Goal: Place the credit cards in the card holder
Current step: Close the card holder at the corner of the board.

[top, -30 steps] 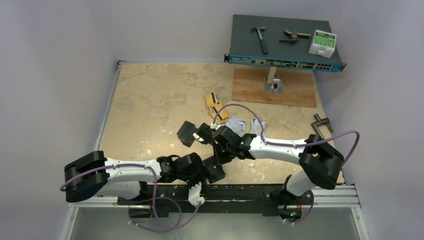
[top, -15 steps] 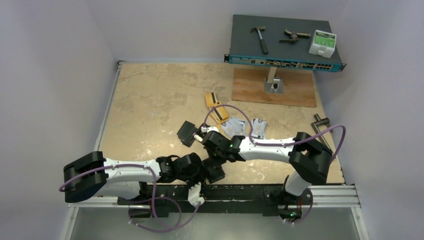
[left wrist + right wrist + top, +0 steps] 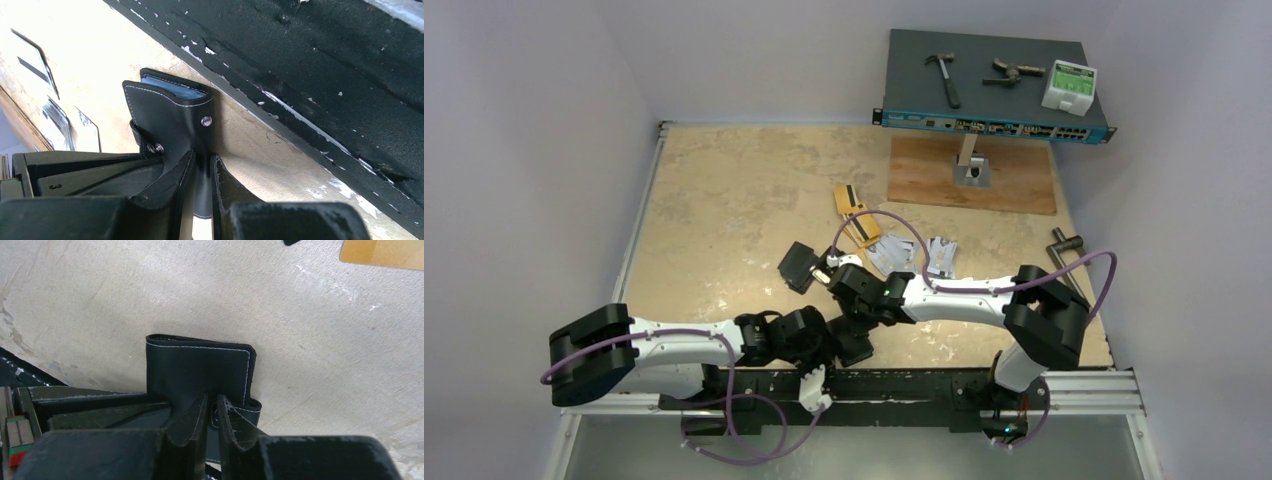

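The black card holder (image 3: 857,348) sits at the table's near edge, folded, with white stitching and a snap tab. In the left wrist view the card holder (image 3: 170,110) shows greyish sleeves at its top edge. My left gripper (image 3: 202,157) is shut on its lower edge; in the top view my left gripper (image 3: 836,345) is beside it. My right gripper (image 3: 212,400) is shut on the tab side of the holder (image 3: 195,365), reaching down from above (image 3: 856,322). Orange-yellow cards (image 3: 856,215) and silver-white cards (image 3: 914,255) lie loose mid-table.
A black boxy object (image 3: 796,265) lies left of the right wrist. A wooden board (image 3: 972,175) and a network switch (image 3: 994,110) carrying tools are at the back right. A metal clamp (image 3: 1064,245) sits at the right edge. The black rail (image 3: 904,385) borders the near edge.
The right arm's forearm and wrist swung left and drew in over the card holder, then held still. The left arm and the loose cards have barely moved.
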Tool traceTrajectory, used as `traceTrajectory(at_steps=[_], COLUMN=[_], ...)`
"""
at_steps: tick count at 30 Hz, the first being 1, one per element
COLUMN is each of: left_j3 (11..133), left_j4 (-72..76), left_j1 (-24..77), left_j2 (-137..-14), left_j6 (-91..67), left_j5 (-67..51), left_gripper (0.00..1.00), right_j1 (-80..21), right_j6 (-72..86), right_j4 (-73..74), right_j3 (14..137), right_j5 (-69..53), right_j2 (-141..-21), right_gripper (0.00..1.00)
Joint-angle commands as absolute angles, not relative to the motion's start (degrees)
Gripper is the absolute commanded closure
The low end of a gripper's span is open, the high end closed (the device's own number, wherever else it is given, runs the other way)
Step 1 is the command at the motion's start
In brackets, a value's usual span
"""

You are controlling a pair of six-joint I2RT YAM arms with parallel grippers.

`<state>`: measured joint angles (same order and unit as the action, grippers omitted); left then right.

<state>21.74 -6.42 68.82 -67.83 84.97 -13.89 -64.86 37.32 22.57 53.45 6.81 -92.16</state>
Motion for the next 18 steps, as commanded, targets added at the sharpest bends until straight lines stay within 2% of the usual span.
traceTrajectory(at_steps=[1, 7, 14, 18], left_j3=[20.9, 20.9, 20.9, 20.9], left_j4=[-8.5, -8.4, -8.5, -8.1], left_j1=[69.2, 69.2, 69.2, 69.2], left_j2=[-67.4, -67.5, -67.7, -67.7], left_j6=[84.4, 84.2, 84.1, 84.2], left_j5=[-15.1, -15.3, -15.4, -15.5], left_gripper=[1.00, 1.00, 1.00, 1.00], right_j1=[-65.2, -65.3, -65.7, -65.7], right_j6=[36.8, 38.1, 37.8, 37.9], right_j4=[25.4, 26.2, 31.5, 31.4], right_j3=[54.8, 54.6, 56.6, 56.3], right_j5=[8.9, 10.1, 14.1, 14.2], right_j2=[-89.8, -88.1, -86.4, -85.8], right_gripper=[0.88, 0.91, 0.77, 0.80])
